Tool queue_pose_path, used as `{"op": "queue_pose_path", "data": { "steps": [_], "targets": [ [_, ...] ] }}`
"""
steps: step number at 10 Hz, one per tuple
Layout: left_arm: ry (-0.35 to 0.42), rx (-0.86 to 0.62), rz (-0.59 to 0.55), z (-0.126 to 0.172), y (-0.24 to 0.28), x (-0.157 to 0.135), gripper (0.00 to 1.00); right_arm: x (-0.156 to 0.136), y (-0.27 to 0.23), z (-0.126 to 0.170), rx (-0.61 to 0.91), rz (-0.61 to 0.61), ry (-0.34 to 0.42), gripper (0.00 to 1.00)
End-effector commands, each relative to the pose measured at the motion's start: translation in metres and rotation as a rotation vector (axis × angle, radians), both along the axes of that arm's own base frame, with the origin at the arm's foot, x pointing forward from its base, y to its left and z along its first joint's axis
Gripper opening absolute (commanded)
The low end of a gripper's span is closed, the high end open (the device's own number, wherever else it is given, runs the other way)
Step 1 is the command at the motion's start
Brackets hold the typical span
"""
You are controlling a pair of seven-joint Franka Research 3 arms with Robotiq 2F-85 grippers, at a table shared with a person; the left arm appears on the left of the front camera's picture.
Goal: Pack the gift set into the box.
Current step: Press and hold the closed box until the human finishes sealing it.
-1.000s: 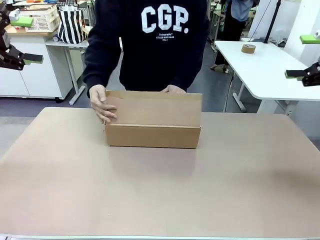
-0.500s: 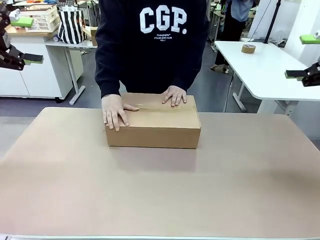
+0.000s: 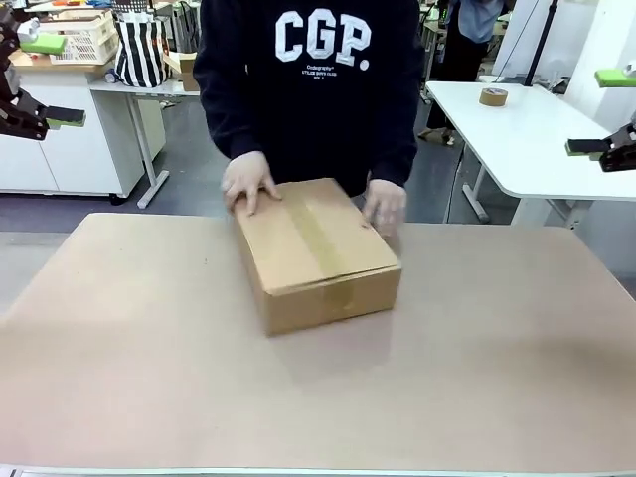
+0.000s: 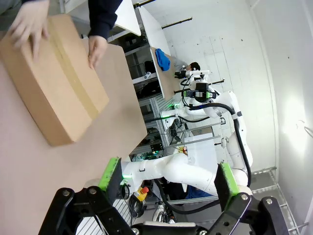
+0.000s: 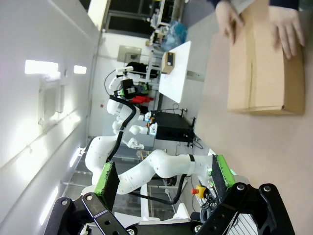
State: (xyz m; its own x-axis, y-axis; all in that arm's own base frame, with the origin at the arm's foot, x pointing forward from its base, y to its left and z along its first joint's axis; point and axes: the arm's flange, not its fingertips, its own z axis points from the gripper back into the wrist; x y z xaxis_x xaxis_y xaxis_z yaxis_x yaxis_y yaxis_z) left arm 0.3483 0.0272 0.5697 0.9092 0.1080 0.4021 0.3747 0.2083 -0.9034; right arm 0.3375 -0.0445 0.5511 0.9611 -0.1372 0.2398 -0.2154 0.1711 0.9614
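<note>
The box [image 3: 316,251] lies shut on the tan table [image 3: 318,397], turned at an angle, with a strip of tape along its top seam. One of the person's hands [image 3: 248,181] rests on its far left corner, the other [image 3: 384,209] at its right side. The gift set is hidden. My left gripper [image 3: 55,79] hangs open, high at the left edge, far from the box. My right gripper [image 3: 601,111] hangs open, high at the right edge. The left wrist view shows the box [image 4: 54,88] beyond the open left gripper [image 4: 168,178]. In the right wrist view the box [image 5: 261,68] lies beyond the open right gripper [image 5: 165,177].
A white side table [image 3: 527,129] with a roll of tape [image 3: 494,96] stands at the back right. At the back left are a striped bag [image 3: 142,50] and a basket [image 3: 84,35] on a counter. The tan table around the box is bare.
The person folded the raised flap down, pressed the top flat, then turned the box so a short end faces me. Both arms stayed still.
</note>
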Motion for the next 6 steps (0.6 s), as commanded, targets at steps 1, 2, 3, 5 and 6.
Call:
{"op": "queue_pose_path", "data": {
  "steps": [1,2,3,5,6],
  "targets": [
    [-0.004,-0.025,-0.002,0.0015,-0.0019,-0.0008,1.00,0.0013,0.0021,0.0022,0.021,-0.001,-0.013,1.00],
    [-0.004,-0.025,-0.002,0.0015,-0.0019,-0.0008,1.00,0.0013,0.0021,0.0022,0.021,-0.001,-0.013,1.00],
    [-0.004,-0.025,-0.002,0.0015,-0.0019,-0.0008,1.00,0.0013,0.0021,0.0022,0.021,-0.001,-0.013,1.00],
    [-0.004,-0.025,-0.002,0.0015,-0.0019,-0.0008,1.00,0.0013,0.0021,0.0022,0.021,-0.001,-0.013,1.00],
    [-0.004,-0.025,-0.002,0.0015,-0.0019,-0.0008,1.00,0.0013,0.0021,0.0022,0.021,-0.001,-0.013,1.00]
  ]
}}
